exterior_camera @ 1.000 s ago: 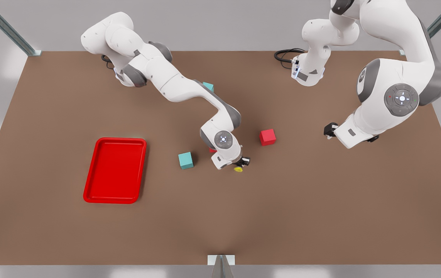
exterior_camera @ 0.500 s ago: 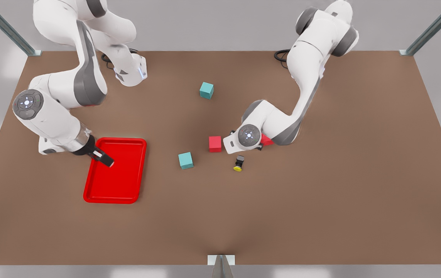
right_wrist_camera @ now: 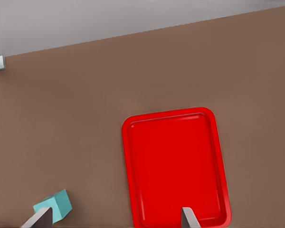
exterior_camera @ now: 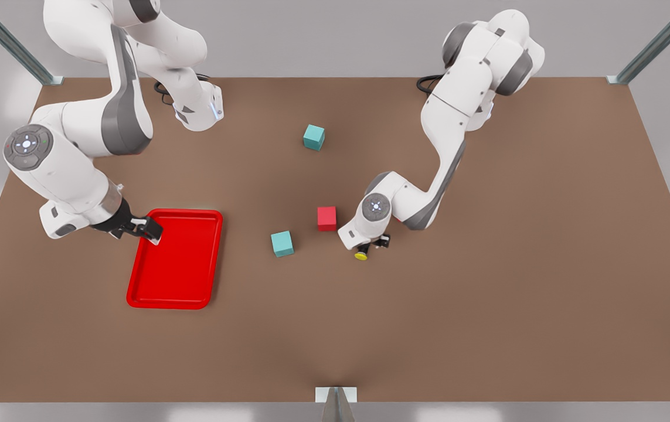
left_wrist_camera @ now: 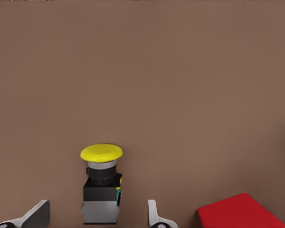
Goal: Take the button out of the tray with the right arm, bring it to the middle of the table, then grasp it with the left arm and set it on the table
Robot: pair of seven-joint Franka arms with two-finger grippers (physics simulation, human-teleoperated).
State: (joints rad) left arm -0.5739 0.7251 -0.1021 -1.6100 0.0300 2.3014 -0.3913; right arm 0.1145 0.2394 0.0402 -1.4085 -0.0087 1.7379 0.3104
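Observation:
The button (exterior_camera: pixel 361 255) lies on its side on the table (exterior_camera: pixel 487 293) near the middle, its yellow cap toward the front edge. My left gripper (exterior_camera: pixel 370 246), on the arm at the front view's right, is low over it. In the left wrist view the button (left_wrist_camera: pixel 102 187) lies between the open fingers (left_wrist_camera: pixel 38 214) without touching either, and the left gripper (left_wrist_camera: pixel 96 216) straddles its body. My right gripper (exterior_camera: pixel 147 228) hangs open above the far left corner of the red tray (exterior_camera: pixel 173 293). The tray (right_wrist_camera: pixel 175 166) holds nothing, and the right gripper (right_wrist_camera: pixel 114 221) has nothing between its fingers.
A red cube (exterior_camera: pixel 327 218) and a teal cube (exterior_camera: pixel 282 243) sit just left of the button in the front view. Another teal cube (exterior_camera: pixel 313 136) lies farther back. A red cube (left_wrist_camera: pixel 237 213) is close beside the left gripper. Open table spreads toward the front and the right.
The right gripper let go of the button at the table's middle and swung back to the tray. The left arm came in from the right and dropped its open fingers around the button.

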